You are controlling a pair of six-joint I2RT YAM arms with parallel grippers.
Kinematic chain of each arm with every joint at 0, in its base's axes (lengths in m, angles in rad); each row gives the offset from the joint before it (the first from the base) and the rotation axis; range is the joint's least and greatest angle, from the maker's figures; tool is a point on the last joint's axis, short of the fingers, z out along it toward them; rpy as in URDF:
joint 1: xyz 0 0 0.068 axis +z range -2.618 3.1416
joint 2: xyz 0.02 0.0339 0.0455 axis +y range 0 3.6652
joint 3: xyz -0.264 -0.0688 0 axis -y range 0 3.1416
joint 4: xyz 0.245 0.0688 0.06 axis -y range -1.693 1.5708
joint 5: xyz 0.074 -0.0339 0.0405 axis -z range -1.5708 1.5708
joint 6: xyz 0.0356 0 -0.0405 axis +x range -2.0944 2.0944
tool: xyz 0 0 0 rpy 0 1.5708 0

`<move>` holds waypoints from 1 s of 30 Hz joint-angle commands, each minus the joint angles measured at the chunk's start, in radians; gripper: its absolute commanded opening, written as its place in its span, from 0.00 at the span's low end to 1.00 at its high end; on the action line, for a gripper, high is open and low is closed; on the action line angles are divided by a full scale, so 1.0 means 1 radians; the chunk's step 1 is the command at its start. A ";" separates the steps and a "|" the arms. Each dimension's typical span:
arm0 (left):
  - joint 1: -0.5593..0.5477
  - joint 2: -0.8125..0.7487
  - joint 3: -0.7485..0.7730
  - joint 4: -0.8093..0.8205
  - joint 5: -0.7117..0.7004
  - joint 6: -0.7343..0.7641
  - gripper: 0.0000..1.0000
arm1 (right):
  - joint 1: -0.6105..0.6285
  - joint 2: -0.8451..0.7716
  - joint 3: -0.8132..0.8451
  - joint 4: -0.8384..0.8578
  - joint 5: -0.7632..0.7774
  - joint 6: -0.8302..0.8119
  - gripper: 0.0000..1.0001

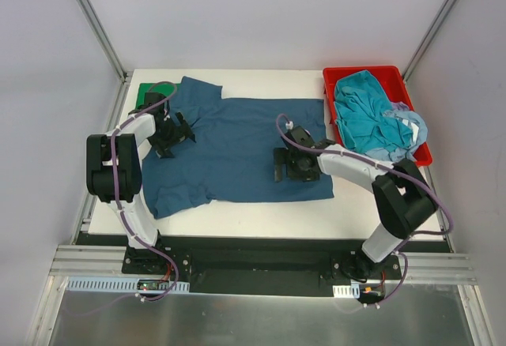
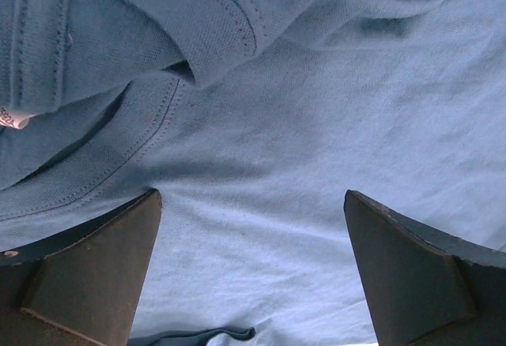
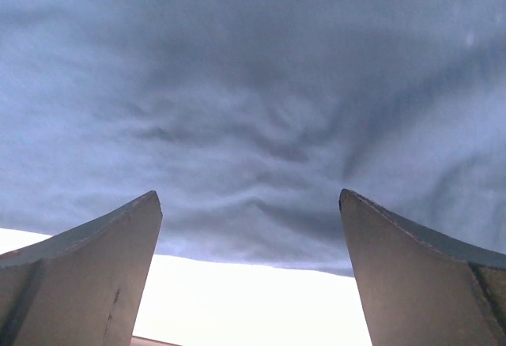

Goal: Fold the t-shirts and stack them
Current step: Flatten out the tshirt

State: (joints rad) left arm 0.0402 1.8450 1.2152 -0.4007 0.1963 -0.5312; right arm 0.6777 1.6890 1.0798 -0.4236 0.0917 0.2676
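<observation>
Left pincer (image 1: pixel 170 134) is spread as wide as it goes and has nothing in it. Its wrist cam shows both dark fingers (image 2: pixel 87 275) with only cloth past them. It sits over the neck end of the navy t-shirt (image 1: pixel 237 148), and you can see the stitched collar (image 2: pixel 213 38) bunched up a bit, plus a bit of white label (image 2: pixel 8 117) at the left edge. Can't tell if the tips are actually touching the fabric.

Right pincer (image 1: pixel 288 164) is the same deal: jaws wide apart, not gripping anything. It's over the near right part of the same shirt, and its cam looks across rippled navy cloth, with the shirt's edge and bare white tabletop (image 3: pixel 253 298) showing between the fingers (image 3: pixel 87 267).

The navy shirt is spread flat and sideways across the middle of the tabletop, sleeves to the left, bottom hem to the right. A flat green thing peeks out at the far left corner, partly under the far sleeve. On the far right there's a red bin (image 1: pixel 360 72) holding a crumpled teal t-shirt (image 1: pixel 368 113), with a pale blue t-shirt (image 1: pixel 411 125) spilling over its right rim.
</observation>
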 commanded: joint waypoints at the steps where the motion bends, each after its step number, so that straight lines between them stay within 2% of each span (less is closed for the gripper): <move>1: 0.000 0.007 -0.011 -0.015 -0.020 0.014 0.99 | -0.006 -0.124 -0.127 -0.052 0.034 0.071 0.96; 6: 0.000 -0.004 0.001 -0.015 0.003 0.016 0.99 | -0.033 -0.215 -0.239 -0.064 0.049 0.104 0.96; 11: -0.020 -0.068 -0.005 -0.015 0.038 0.017 0.99 | -0.073 -0.299 -0.258 -0.081 0.089 0.091 0.96; 14: -0.037 -0.144 -0.048 -0.042 0.000 0.008 0.99 | -0.073 -0.311 -0.233 -0.076 0.072 0.061 0.96; 15: -0.083 -0.167 -0.063 -0.061 -0.029 0.007 0.99 | -0.072 -0.311 -0.230 -0.066 0.062 0.055 0.96; 19: -0.170 -0.265 -0.127 -0.180 -0.228 -0.039 0.99 | -0.073 -0.302 -0.225 -0.030 0.016 0.018 0.96; 21: -0.212 -0.303 -0.172 -0.231 -0.285 -0.064 0.99 | -0.073 -0.292 -0.221 -0.029 0.011 -0.001 0.96; 26: -0.255 -0.349 -0.327 -0.282 -0.311 -0.122 0.99 | -0.073 -0.269 -0.236 -0.015 0.002 -0.011 0.96; 30: -0.267 -0.369 -0.378 -0.280 -0.275 -0.144 0.96 | -0.072 -0.250 -0.235 -0.014 -0.001 -0.014 0.96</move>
State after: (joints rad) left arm -0.2153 1.5105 0.8715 -0.6182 -0.0547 -0.6212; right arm 0.6037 1.4242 0.8211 -0.4492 0.1047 0.2726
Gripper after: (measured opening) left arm 0.984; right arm 0.966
